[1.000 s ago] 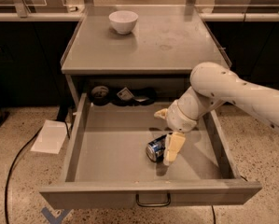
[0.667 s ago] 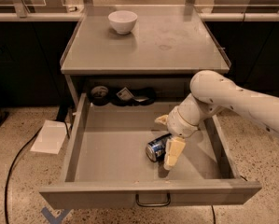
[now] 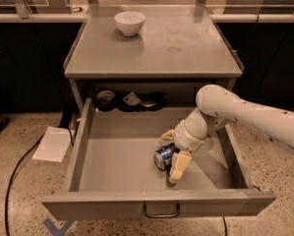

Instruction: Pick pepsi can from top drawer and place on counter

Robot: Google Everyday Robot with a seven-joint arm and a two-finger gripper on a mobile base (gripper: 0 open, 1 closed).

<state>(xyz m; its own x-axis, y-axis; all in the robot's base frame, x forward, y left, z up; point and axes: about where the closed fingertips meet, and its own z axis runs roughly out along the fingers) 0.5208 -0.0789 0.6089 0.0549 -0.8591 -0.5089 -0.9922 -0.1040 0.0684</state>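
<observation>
The pepsi can (image 3: 163, 157) lies on its side on the floor of the open top drawer (image 3: 112, 201), right of the middle and near the front. My gripper (image 3: 173, 150) reaches down into the drawer from the right on a white arm. It is open, with one cream finger (image 3: 179, 165) in front of the can and the other finger (image 3: 168, 133) behind it, so the can lies between them. The can rests on the drawer floor. The grey counter (image 3: 186, 43) is directly above the drawer.
A white bowl (image 3: 130, 22) stands at the counter's back left. Dark round and flat objects (image 3: 107, 99) lie at the drawer's back under the counter. The drawer's pull handle (image 3: 161, 212) faces front. A white sheet (image 3: 53, 144) and a black cable lie on the floor at left.
My gripper has shifted slightly lower and toward the drawer's front around the can. The can has not moved.
</observation>
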